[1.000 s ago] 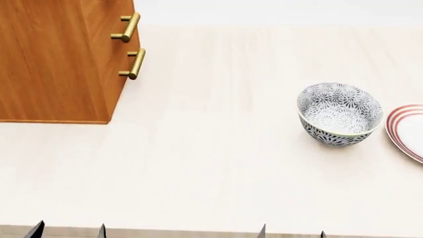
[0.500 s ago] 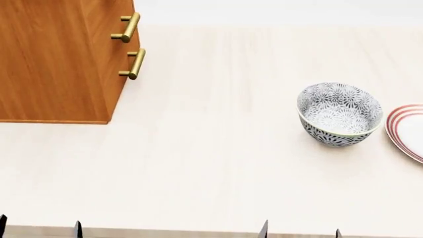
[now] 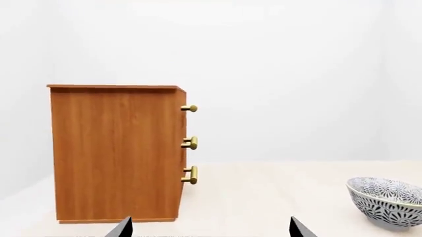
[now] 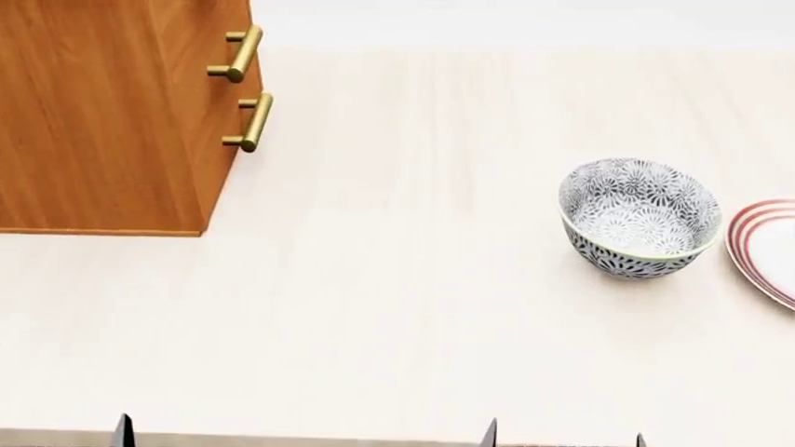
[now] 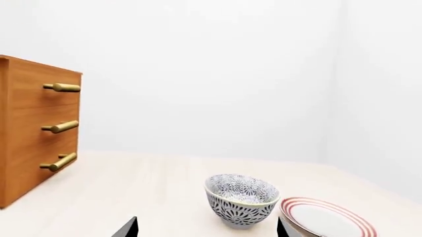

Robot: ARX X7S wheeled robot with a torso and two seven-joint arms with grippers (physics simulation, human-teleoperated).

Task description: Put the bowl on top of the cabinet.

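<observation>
Counter (image 4: pixel 397 307): pale wood, carrying everything.
Cabinet (image 3: pixel 115 153): orange-brown, brass handles, far left.
Bowl (image 4: pixel 640 216): deep, white with dense grey floral pattern, upright on counter right, just beside red-ringed plate (image 4: pixel 768 247).
Left claw (image 3: pixel 209 228): apart.
Right claw (image 5: pixel 205 228): apart.

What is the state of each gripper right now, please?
Left gripper: open, holding nothing.
Right gripper: open, holding nothing; the bowl sits ahead, untouched.

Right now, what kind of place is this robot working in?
Probably a simulated test room, not a real home: a pale wood table against bare white walls, holding only a cabinet, a patterned bowl and a red-ringed plate.
</observation>
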